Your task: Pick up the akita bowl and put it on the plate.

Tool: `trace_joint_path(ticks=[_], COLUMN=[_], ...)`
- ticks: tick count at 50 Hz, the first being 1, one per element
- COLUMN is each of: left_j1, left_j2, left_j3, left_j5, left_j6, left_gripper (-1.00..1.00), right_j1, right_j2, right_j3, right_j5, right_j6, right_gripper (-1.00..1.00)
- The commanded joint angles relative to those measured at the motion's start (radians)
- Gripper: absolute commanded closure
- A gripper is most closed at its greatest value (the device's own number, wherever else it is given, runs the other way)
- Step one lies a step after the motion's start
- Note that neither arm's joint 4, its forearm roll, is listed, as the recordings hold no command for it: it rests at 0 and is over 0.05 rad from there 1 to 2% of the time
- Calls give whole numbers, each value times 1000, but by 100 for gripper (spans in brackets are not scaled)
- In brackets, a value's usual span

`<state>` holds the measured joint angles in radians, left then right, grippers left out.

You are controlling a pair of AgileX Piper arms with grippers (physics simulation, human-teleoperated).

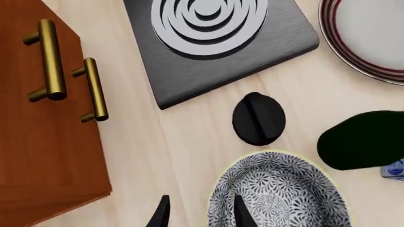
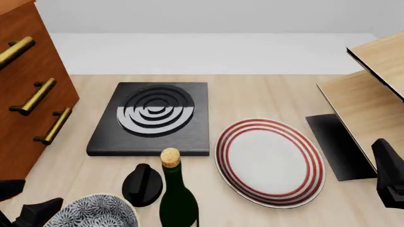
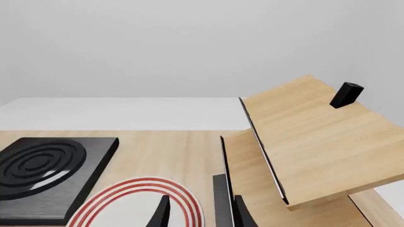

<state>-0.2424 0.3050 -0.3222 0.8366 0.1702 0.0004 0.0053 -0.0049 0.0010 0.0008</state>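
The akita bowl, black-and-white floral with a pale rim, sits at the table's near left. My left gripper is open just above it. One finger hangs over the bowl's inside and the other outside its rim, on the cabinet side. In the front view the left gripper shows only partly at the bottom left corner. The plate, white with red rings, lies flat to the right of centre. My right gripper is open and empty, near the plate's right edge, at the front view's right border.
A black stove lies behind the bowl, with a black knob in front of it. A green corked bottle stands between bowl and plate. A brown cabinet with brass handles lines the left. A wooden shelf stands at the right.
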Motion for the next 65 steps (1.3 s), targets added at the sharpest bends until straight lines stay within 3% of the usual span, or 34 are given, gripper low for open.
trace_joint_path(ticks=[1,10,20,51,65], left_j1=[-2,1,-25,-46,-57], left_j2=[5,13,30,224,257], left_j3=[67,115,165,246,261], left_j5=[-33,-75,-119,-352,-387], left_j6=[14,39,18,11,17], left_gripper=[-100,-100,-100,-100,-100], right_j1=[0,0,0,0,0], right_j2=[0,-1,0,2,0], right_j3=[1,0,0,0,0], right_j5=[-1,2,0,-2,1], right_j6=[0,0,0,0,0], right_gripper=[-100,-100,-100,-100,-100])
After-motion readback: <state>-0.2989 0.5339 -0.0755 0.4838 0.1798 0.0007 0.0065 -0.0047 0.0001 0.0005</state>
